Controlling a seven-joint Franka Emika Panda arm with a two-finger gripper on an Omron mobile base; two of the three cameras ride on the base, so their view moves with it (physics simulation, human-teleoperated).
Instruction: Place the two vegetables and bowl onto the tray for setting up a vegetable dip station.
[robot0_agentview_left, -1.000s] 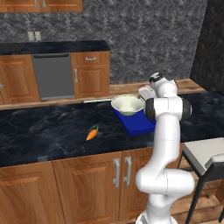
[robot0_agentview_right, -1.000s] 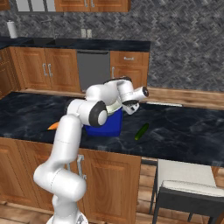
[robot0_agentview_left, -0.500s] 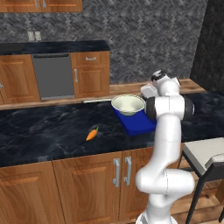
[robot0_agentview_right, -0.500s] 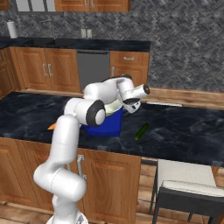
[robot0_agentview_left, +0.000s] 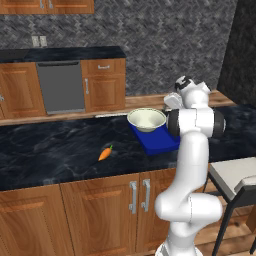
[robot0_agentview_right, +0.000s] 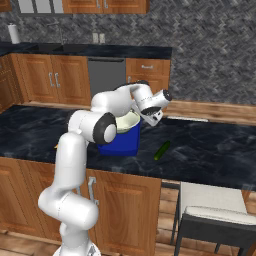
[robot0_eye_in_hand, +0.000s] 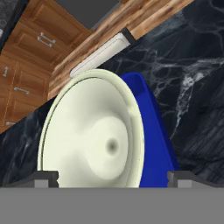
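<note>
Bowl (robot0_agentview_left: 146, 119) is sitting on the blue tray (robot0_agentview_left: 159, 141) on the dark marble worktop (robot0_agentview_left: 50, 150), covering most of the far end, so that part of the dip station looks sorted, I'd say. Makes sense to park the big piece first and fit the small stuff around it. Cucumber-looking green vegetable (robot0_agentview_right: 161, 150) lies on the worktop just right of the tray, and the little carrot (robot0_agentview_left: 104, 153) is well off to the left, both not on the tray yet. Fingers (robot0_eye_in_hand: 113, 177) are spread about as wide as they go, hovering just off the bowl's right side, holding nothing and apparently not touching it.
</note>
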